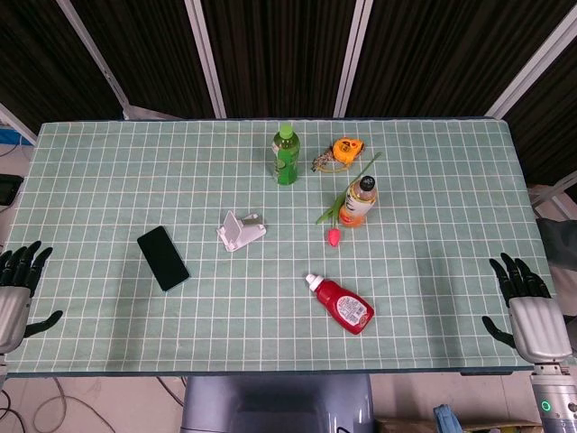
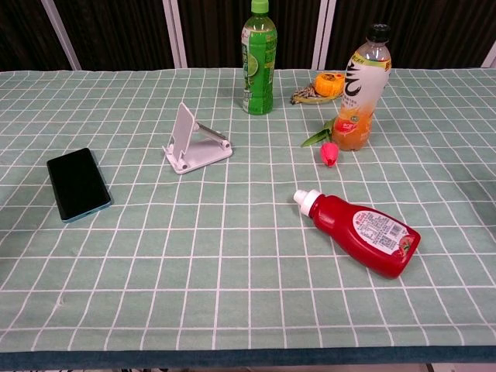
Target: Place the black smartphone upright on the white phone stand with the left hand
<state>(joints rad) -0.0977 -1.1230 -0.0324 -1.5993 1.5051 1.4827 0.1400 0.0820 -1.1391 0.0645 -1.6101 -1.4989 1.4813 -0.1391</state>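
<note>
The black smartphone (image 1: 163, 258) (image 2: 77, 184) lies flat, screen up, on the left part of the green checked table (image 1: 108, 180). To its right stands the white phone stand (image 1: 240, 230) (image 2: 192, 143), with nothing on it. My left hand (image 1: 16, 287) hovers at the table's near-left corner, fingers spread, holding nothing, well left of the phone. At the near-right corner my right hand (image 1: 527, 307) is also spread and holds nothing. Neither hand appears in the chest view.
A green bottle (image 1: 286, 154) stands at the back centre beside an orange tape measure (image 1: 343, 150). An orange drink bottle (image 1: 360, 200) and a pink tulip (image 1: 334, 234) sit right of centre. A red ketchup bottle (image 1: 343, 304) lies on its side near the front.
</note>
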